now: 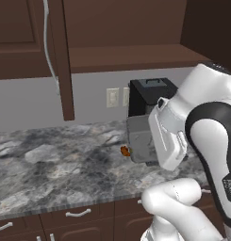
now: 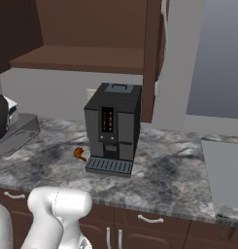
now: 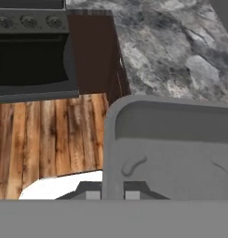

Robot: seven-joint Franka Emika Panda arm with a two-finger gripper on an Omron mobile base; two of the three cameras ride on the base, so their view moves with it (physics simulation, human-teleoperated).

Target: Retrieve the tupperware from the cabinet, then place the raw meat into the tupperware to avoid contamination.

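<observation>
1 tupperware (image 3: 171,153), grey, lower right of hand view. 1 raw meat (image 2: 79,154) piece, orange-brown, left of center in right base view. 1 coffee machine (image 2: 113,127), black, center. 1 table (image 2: 174,175), marble top. 1 cabinet (image 2: 91,29) with an open door, top of frame. 2 wall outlets (image 1: 112,97), center of left base view. 1 oven (image 3: 31,51), upper left of hand view.

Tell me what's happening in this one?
The gripper is shut on the rim of the tupperware, which it holds at the marble counter beside the coffee machine. The cabinet stands open and the raw meat lies on the counter by the machine, not yet in the container.
</observation>
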